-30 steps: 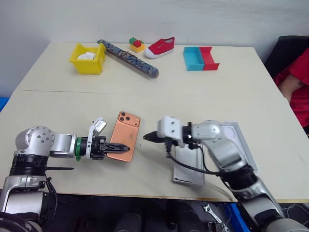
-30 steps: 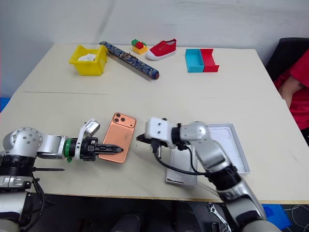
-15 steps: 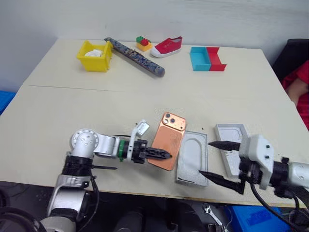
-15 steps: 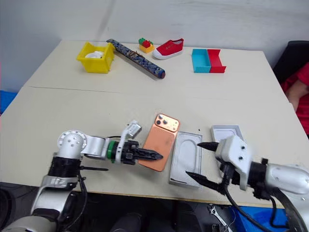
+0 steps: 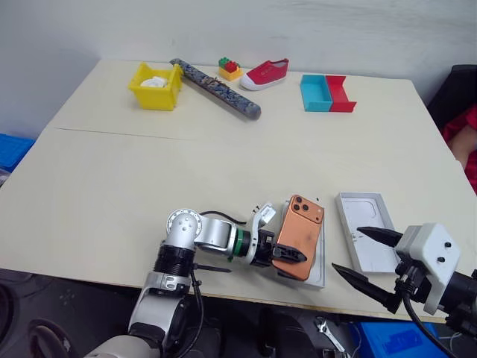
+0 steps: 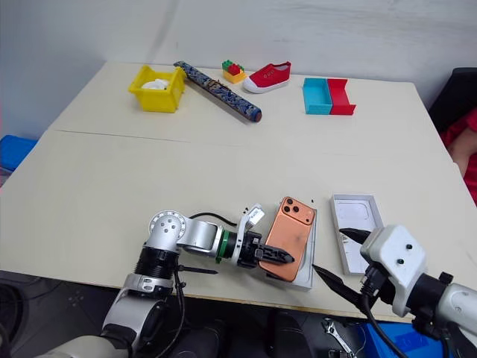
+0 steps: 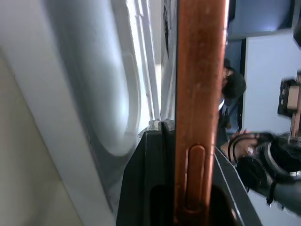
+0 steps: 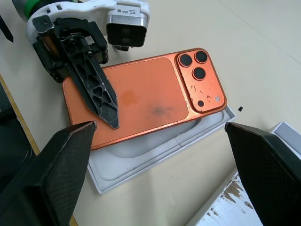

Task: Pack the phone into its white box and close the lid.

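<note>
Phone (image 5: 300, 236): clamped in left claw (image 5: 287, 253), over flat white insert (image 8: 155, 151) near desk (image 5: 223, 164) front edge. White tray (image 5: 367, 239) just beside, nothing inside. Right claw (image 5: 365, 257): fingers wide apart, holding nothing, near tray.

beige table (image 5: 149, 164), pale wall (image 5: 298, 30)
</note>
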Robot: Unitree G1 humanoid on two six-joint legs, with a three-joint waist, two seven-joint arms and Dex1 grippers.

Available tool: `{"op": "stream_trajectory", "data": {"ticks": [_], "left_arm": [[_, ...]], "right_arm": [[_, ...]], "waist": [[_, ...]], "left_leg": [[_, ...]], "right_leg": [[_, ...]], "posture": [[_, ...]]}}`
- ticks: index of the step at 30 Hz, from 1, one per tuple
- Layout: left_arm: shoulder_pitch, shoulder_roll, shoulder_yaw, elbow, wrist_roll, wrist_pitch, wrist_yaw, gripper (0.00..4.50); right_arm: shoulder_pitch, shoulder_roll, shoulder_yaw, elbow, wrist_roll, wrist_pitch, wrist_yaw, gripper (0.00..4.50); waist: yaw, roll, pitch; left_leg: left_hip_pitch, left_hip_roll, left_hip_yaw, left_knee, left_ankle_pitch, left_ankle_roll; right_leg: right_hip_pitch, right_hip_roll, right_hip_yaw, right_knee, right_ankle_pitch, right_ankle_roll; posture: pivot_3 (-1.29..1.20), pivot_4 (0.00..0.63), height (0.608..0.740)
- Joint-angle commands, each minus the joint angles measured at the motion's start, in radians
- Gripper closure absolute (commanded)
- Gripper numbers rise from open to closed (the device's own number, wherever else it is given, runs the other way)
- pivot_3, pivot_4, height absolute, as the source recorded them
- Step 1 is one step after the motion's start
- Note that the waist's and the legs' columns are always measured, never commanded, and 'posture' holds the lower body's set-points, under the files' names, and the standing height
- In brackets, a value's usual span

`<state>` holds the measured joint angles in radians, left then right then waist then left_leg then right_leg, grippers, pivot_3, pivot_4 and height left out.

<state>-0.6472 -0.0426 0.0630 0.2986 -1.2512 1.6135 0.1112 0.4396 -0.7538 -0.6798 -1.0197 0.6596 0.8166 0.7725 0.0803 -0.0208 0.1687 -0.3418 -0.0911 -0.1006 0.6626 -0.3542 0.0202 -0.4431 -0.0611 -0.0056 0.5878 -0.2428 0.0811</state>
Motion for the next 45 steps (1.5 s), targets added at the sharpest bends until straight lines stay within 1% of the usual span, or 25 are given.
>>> {"op": "stream_trajectory", "data": {"ticks": [1,4,8,10,11,12,14,18,21,22,23,27,33,38,42,45], "left_arm": [[-0.019,-0.035,0.022,0.003,-0.006,0.001,0.026,4.39],[-0.019,-0.044,0.033,0.013,-0.015,0.001,0.045,4.39],[-0.024,-0.032,0.011,0.047,-0.056,0.001,0.032,4.39],[-0.035,-0.024,-0.009,0.057,-0.056,0.001,0.022,3.67],[-0.040,-0.020,-0.016,0.056,-0.055,0.001,0.013,3.56],[-0.047,-0.009,-0.032,0.053,-0.059,0.001,-0.003,3.29],[-0.056,0.007,-0.053,0.049,-0.063,0.001,-0.027,2.66],[-0.081,0.064,-0.136,0.004,-0.083,0.001,-0.124,1.44],[-0.099,0.094,-0.180,-0.022,-0.063,0.001,-0.187,0.50],[-0.107,0.101,-0.193,-0.032,-0.056,0.001,-0.210,0.21],[-0.115,0.107,-0.205,-0.039,-0.049,0.001,-0.232,0.04],[-0.138,0.117,-0.230,-0.069,0.025,0.001,-0.310,0.04],[-0.189,0.112,-0.264,-0.024,0.168,-0.050,-0.425,0.04],[-0.212,0.111,-0.289,-0.029,0.230,-0.047,-0.526,0.04],[-0.219,0.137,-0.347,-0.086,0.276,-0.059,-0.609,0.04],[-0.226,0.177,-0.423,-0.143,0.329,-0.115,-0.683,0.04]], "right_arm": [[0.005,-0.021,-0.020,-0.027,0.008,-0.025,-0.019,0.00],[0.005,-0.027,-0.011,-0.024,0.003,-0.031,-0.028,0.00],[0.007,-0.033,0.003,-0.018,-0.007,-0.041,-0.037,0.00],[0.007,-0.034,0.006,-0.014,-0.010,-0.046,-0.039,0.00],[0.007,-0.034,0.009,-0.013,-0.010,-0.048,-0.042,0.00],[0.008,-0.033,0.014,-0.012,-0.013,-0.051,-0.044,0.00],[0.009,-0.030,0.021,-0.011,-0.018,-0.055,-0.048,0.00],[0.011,-0.017,0.046,-0.012,-0.026,-0.065,-0.066,0.00],[0.014,-0.014,0.058,-0.010,-0.031,-0.075,-0.075,0.00],[0.015,-0.013,0.062,-0.009,-0.033,-0.078,-0.078,0.00],[0.016,-0.013,0.066,-0.008,-0.035,-0.080,-0.081,0.00],[0.016,-0.009,0.076,-0.008,-0.040,-0.088,-0.090,0.00],[0.020,0.000,0.086,-0.011,-0.038,-0.094,-0.112,0.00],[0.030,0.007,0.089,-0.017,-0.041,-0.098,-0.121,0.00],[0.034,0.014,0.092,-0.018,-0.040,-0.101,-0.126,0.00],[0.035,0.018,0.098,-0.016,-0.044,-0.106,-0.130,0.00]], "waist": [[0.002,0.000,0.000],[0.003,0.000,0.000],[0.003,0.000,0.000],[0.003,0.000,0.000],[0.003,0.000,0.000],[0.003,0.000,0.000],[0.002,0.000,0.000],[0.000,0.000,0.000],[-0.002,0.000,0.000],[-0.002,0.000,0.000],[-0.002,0.000,0.000],[-0.002,0.000,0.000],[-0.001,0.000,0.000],[-0.002,0.000,0.000],[-0.003,0.000,0.000],[-0.003,0.000,0.000]], "left_leg": [[0.000,0.000,0.000,0.000,0.000,0.000],[0.000,0.000,0.000,0.000,0.000,-0.001],[0.000,0.000,0.000,0.000,-0.001,-0.001],[0.000,0.000,0.000,0.000,-0.001,-0.002],[0.000,0.000,0.000,0.000,-0.001,-0.002],[0.000,0.000,0.000,0.000,-0.001,-0.002],[0.000,0.000,0.000,0.001,-0.001,-0.002],[0.000,0.000,0.000,0.001,-0.001,-0.002],[0.001,0.000,0.000,0.001,0.000,-0.003],[0.001,0.000,0.000,0.001,0.000,-0.003],[0.001,0.000,0.000,0.001,0.000,-0.003],[0.001,0.000,0.000,0.001,0.000,-0.003],[0.001,0.000,0.000,0.001,0.001,-0.002],[0.001,0.000,0.001,0.001,0.001,-0.001],[0.001,0.000,0.001,0.001,0.001,-0.001],[0.001,0.000,0.001,0.001,0.001,-0.001]], "right_leg": [[0.000,0.000,0.000,0.000,0.000,0.000],[0.000,0.000,0.000,0.000,0.000,0.000],[0.000,0.000,0.000,0.000,0.000,0.000],[0.000,0.000,0.000,0.000,0.000,0.000],[0.000,0.000,0.000,0.000,0.000,0.000],[0.000,0.000,0.000,0.000,0.000,0.000],[0.000,0.000,0.000,0.001,0.000,0.000],[0.000,0.000,0.000,0.001,0.000,0.000],[0.000,0.000,0.000,0.002,0.000,0.000],[0.000,0.000,0.000,0.002,0.000,0.000],[0.000,0.000,0.000,0.002,0.000,0.000],[0.000,0.000,0.000,0.003,0.000,0.000],[0.000,0.000,0.000,0.003,0.000,0.000],[0.000,0.001,0.000,0.003,0.000,0.000],[0.000,0.000,0.001,0.003,0.000,0.000],[0.000,0.000,0.001,0.003,0.000,0.000]], "posture": [[0.00,0.150,0.740],[0.00,0.150,0.740],[0.00,0.150,0.740],[0.00,0.150,0.740],[0.00,0.150,0.740],[0.00,0.150,0.740],[0.00,0.150,0.740],[0.00,0.150,0.740],[0.00,0.150,0.740],[0.00,0.150,0.740],[0.00,0.150,0.740],[0.00,0.150,0.740],[0.00,0.150,0.740],[0.00,0.150,0.740],[0.00,0.150,0.740],[0.00,0.150,0.740]]}}
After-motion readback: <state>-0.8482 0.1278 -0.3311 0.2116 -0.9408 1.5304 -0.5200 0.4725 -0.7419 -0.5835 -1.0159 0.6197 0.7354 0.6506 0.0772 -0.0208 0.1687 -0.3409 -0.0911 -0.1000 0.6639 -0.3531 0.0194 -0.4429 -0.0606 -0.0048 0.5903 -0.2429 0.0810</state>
